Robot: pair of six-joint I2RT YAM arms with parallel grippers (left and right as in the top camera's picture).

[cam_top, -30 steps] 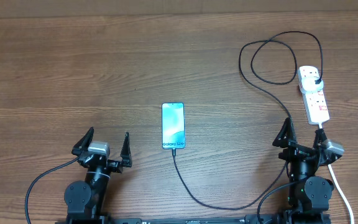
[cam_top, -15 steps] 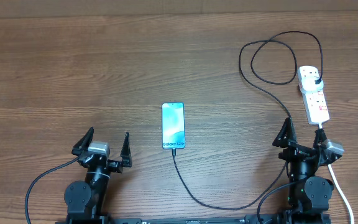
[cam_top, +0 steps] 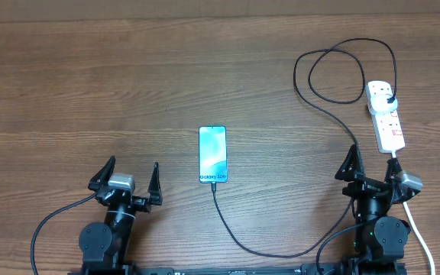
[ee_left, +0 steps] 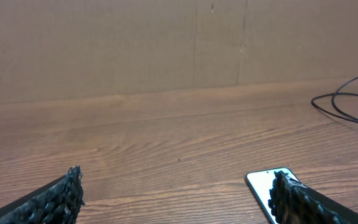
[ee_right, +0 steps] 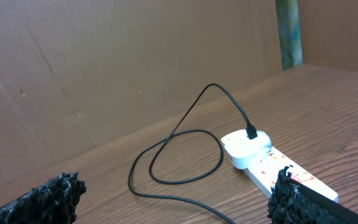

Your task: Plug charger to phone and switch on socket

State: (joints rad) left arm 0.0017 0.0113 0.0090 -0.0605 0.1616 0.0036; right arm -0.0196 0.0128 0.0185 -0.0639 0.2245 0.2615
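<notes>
The phone (cam_top: 212, 154) lies face up with its screen lit, mid-table. The charger (cam_top: 218, 200), a thin black cable, meets the phone's near short edge, sweeps past the right arm and loops back to its white plug (cam_top: 389, 98), seated in the far end of the white socket (cam_top: 388, 122). I cannot tell how the socket's switches stand. My left gripper (cam_top: 134, 162) stands open left of the phone, empty. My right gripper (cam_top: 373, 159) stands open just short of the socket's near end. In the left wrist view the phone (ee_left: 263, 183) shows behind the right finger (ee_left: 297, 199). The right wrist view shows the socket (ee_right: 278, 167) and plug (ee_right: 252, 132).
A thick white cord (cam_top: 418, 237) runs from the socket's near end past the right arm's base. A brown cardboard wall (ee_left: 166, 43) stands behind the wooden table (cam_top: 90, 84). The charger's loop (ee_right: 179, 149) lies left of the socket.
</notes>
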